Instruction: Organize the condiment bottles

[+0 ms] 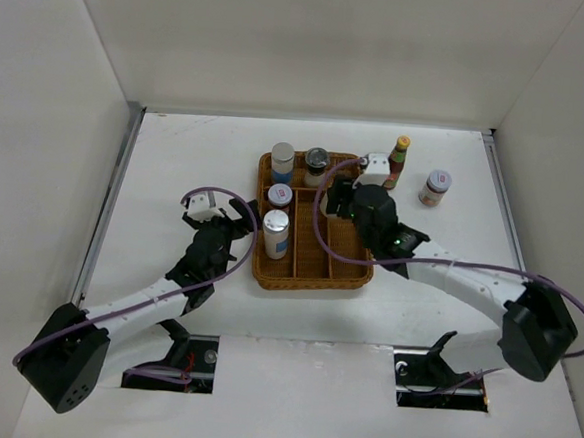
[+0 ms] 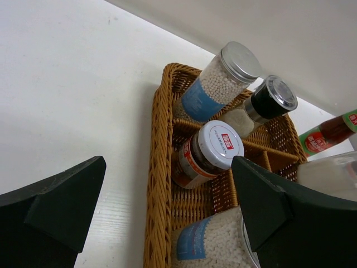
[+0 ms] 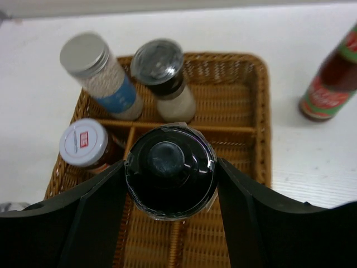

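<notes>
My right gripper (image 1: 342, 197) (image 3: 170, 174) is shut on the black-capped bottle (image 3: 167, 159) and holds it upright over the middle of the brown wicker tray (image 1: 313, 281). Inside the tray stand two white silver-capped jars (image 1: 281, 161) (image 1: 276, 233), a grey-lidded shaker (image 1: 317, 165) and a white-lidded jar with a red label (image 1: 280, 196). The slim dark-red sauce bottle (image 1: 399, 161) and a white-lidded jar (image 1: 435, 187) stand on the table right of the tray. My left gripper (image 1: 243, 228) (image 2: 167, 178) is open and empty at the tray's left rim (image 2: 156, 167).
White walls close in the table at the back and on both sides. The right arm reaches over the tray's right compartments. In the right wrist view the tray's right rim (image 3: 266, 111) lies between the held bottle and the sauce bottle (image 3: 329, 84).
</notes>
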Robot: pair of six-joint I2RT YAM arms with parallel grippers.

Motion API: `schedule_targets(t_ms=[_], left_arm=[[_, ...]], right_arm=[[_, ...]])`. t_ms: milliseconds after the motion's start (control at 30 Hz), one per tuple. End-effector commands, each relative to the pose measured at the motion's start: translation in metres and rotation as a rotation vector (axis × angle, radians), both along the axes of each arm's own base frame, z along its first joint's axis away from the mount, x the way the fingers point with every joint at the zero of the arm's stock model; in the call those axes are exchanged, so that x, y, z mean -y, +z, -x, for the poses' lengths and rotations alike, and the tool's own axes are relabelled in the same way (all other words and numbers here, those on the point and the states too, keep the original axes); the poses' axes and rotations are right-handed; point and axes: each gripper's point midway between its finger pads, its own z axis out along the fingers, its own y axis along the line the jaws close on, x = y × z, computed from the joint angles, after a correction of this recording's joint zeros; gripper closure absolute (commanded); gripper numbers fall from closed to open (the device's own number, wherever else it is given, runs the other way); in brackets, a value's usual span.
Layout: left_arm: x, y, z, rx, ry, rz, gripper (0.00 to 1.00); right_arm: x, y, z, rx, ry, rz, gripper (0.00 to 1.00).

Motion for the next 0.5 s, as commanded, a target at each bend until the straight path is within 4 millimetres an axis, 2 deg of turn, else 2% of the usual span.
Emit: schedule_targets(t_ms=[0,100,233,367,467], left_arm=[[0.001,0.01,-0.002,0.04,-0.002,0.048,0.0],[-0.001,0.008,-0.002,0.039,-0.001,0.047,0.0],[-0.002,0.007,-0.003,0.035,0.002,0.046,0.0],[-0.001,0.005,-0.004,0.029,0.002,0.042,0.0],[0.001,0.003,-0.004,0.026,-0.002,0.042,0.0]], right_arm=[[-0.036,0.045,-0.015,0.103,0.054,-0.113,0.42],[-0.059,0.035,-0.022,0.079,0.096,-0.105,0.42],[-0.078,0.025,-0.028,0.063,0.127,-0.102,0.41],[-0.086,0.008,-0.036,0.04,0.125,-0.083,0.41],[-0.092,-0.016,-0.041,0.005,0.126,-0.051,0.41]])
